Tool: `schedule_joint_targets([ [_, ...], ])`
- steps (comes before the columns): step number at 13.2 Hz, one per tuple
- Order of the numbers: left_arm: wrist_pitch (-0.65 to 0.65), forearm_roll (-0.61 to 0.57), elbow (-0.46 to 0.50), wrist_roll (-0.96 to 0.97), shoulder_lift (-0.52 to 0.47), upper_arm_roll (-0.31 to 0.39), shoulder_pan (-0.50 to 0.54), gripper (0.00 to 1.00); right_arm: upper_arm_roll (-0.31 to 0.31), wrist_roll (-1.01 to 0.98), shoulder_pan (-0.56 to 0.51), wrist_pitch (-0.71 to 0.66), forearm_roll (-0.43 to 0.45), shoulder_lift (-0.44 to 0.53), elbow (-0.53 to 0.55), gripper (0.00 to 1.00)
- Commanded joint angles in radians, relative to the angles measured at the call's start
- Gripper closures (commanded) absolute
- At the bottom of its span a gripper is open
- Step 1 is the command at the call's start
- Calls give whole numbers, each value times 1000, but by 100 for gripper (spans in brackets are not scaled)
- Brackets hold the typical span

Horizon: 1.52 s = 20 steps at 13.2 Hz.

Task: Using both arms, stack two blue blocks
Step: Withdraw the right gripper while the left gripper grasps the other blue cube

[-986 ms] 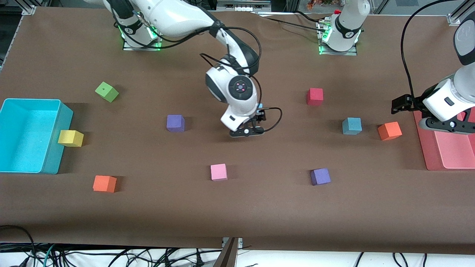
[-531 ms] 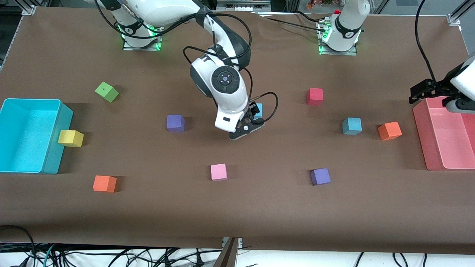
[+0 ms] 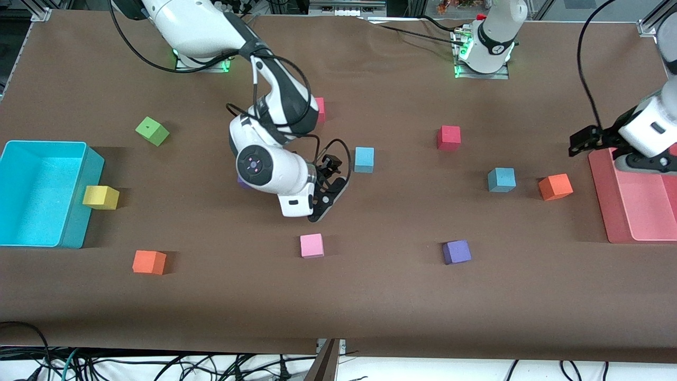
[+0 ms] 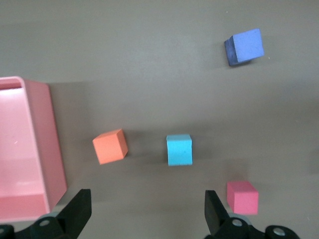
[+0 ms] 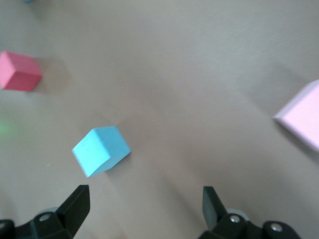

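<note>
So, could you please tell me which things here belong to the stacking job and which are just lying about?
Job: blue block mid-table; blue block beside the orange cube; right gripper, left gripper, both open.

Lying about: red cube, pink cube, purple cube, green cube, cyan bin, pink tray.

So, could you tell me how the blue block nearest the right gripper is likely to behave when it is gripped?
The blue block looks like matte foam, so it is probably light and gives a little under the fingers. Its flat faces and square edges suggest it will neither roll nor tip. The dull surface should not be slippery.
</note>
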State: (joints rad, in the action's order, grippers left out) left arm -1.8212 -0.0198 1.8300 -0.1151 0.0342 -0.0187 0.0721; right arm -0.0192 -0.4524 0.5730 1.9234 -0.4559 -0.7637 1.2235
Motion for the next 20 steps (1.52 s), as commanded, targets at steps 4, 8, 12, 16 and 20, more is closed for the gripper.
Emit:
schedule_joint_targets([
  [4,-335,18,280,11,45,-3,-26,0,18,-383,-35,160,-229,189,389,0],
  [8,-539,20,393,9,136,-3,-32,0,-41,-690,-58,370,-537,309,669,0],
  [12,-625,20,407,12,237,-1,-46,0,-88,-1167,-62,503,-928,268,760,0],
  [16,-667,78,436,11,285,0,-74,0,-90,-1529,-47,517,-1190,169,760,0],
  [20,-717,78,475,11,303,0,-80,0,-90,-1565,-10,546,-1259,118,722,0],
])
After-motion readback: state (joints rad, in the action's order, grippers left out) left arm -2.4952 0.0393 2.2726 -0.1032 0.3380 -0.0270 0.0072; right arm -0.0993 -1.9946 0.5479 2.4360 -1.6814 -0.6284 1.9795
